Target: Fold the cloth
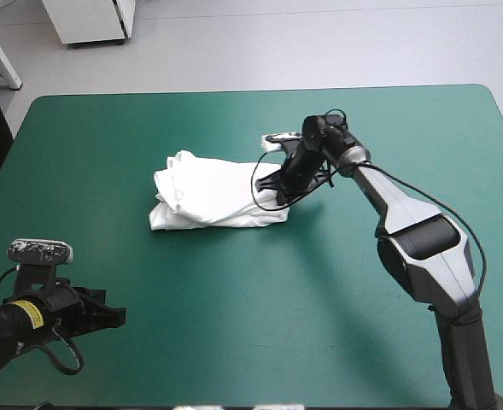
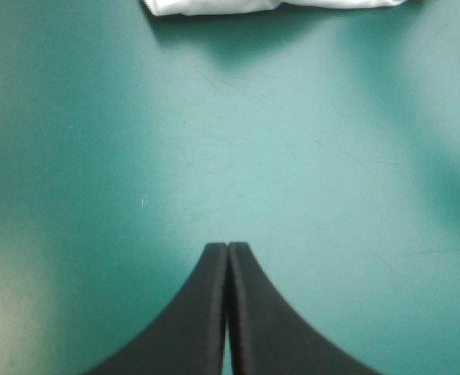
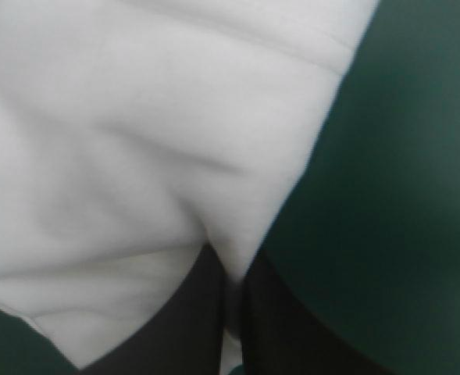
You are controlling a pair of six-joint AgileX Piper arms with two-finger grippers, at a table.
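The white T-shirt (image 1: 208, 195) lies as a folded bundle near the middle of the teal-green worktop (image 1: 260, 342). My right claw (image 3: 231, 273) is clamped on its end toward the worktop's right edge, likely to draw a fold over. My left claw (image 2: 228, 250), pressed together and empty, sits out of the way by the near left corner; I see no container.

Table: rounded-cornered table (image 1: 260, 342), teal-green cover
Floor: pale grey smooth floor (image 1: 319, 43) beyond far edge
Furniture: white cabinet (image 1: 93, 21), far left
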